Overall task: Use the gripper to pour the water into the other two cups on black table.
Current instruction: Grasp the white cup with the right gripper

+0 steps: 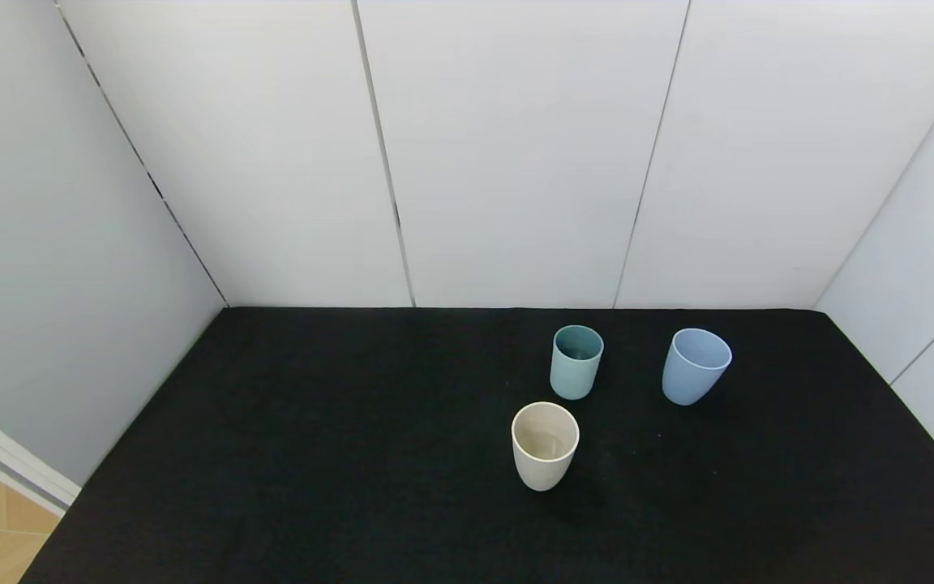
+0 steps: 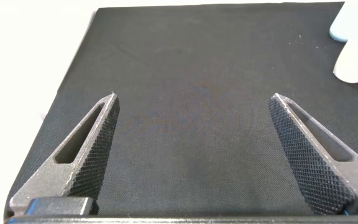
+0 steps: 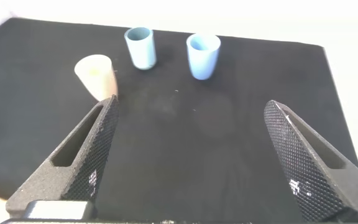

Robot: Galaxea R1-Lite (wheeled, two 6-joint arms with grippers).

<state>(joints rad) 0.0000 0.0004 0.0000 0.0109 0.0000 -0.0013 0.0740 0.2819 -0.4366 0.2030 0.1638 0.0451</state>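
nothing is gripped yet: the right pincer [image 3: 188, 155] hangs with its jaws wide apart over bare bench [image 1: 313, 454], facing the three cups, and the left pincer [image 2: 191, 149] is likewise apart and idle. the cream cup [image 1: 545, 445] holding the water [image 1: 546, 443] stands nearest, just in front of the teal cup [image 1: 576, 362]; the blue cup [image 1: 696, 366] sits apart to the right. best to clamp the cream cup mid-wall and lift it level. its near side is open; white walls [image 1: 516, 154] rise close behind the two cups
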